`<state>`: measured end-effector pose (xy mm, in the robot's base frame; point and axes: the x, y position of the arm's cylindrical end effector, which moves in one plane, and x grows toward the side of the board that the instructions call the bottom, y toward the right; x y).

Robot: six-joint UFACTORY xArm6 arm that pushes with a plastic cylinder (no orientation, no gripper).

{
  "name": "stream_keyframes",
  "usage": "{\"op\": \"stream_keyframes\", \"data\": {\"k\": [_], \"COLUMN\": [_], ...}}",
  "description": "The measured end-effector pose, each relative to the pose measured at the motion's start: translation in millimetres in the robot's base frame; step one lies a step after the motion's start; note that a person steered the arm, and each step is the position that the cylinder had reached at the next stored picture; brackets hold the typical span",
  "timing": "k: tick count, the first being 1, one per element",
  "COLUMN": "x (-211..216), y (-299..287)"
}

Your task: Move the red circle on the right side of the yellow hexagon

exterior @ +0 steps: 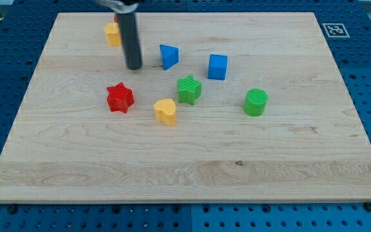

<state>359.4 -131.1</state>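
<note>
Start at the view's left of the board (57,161). You'll find the yellow hexagon (112,33) near the top edge. Below it, well apart, sits a red star (120,98).

Just to the hexagon's right is my tip (134,67), with the rod rising out of the top of the view. It touches no block that you can see. It sits lower than the hexagon, above the red star and to the left of the blue block (169,56), which looks like a triangle.

Moving right, you have a yellow heart (165,111) below the middle and a green star (189,89) just up and right of it. Then come a blue cube (218,66) and, furthest right, a green cylinder (256,102).

You should know there are no jaws to report, because this arm ends in a plain rod that only pushes.

The red circle is the problem, because you can make out only a small red edge of it. The rest is hidden behind the rod, just up and right of the hexagon.

So you cannot confirm the task as done. The circle may already be close to its place on the hexagon's right. What is left for you is to get the rod clear and check that the circle sits there.
</note>
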Motion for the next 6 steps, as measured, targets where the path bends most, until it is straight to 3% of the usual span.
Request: {"op": "stream_keyframes", "data": {"k": [1, 2, 3, 4, 6], "x": [-17.3, -77.8, -147.5, -147.7, -117.1], "y": [-66.6, -110.3, -80.0, -23.2, -9.4]}}
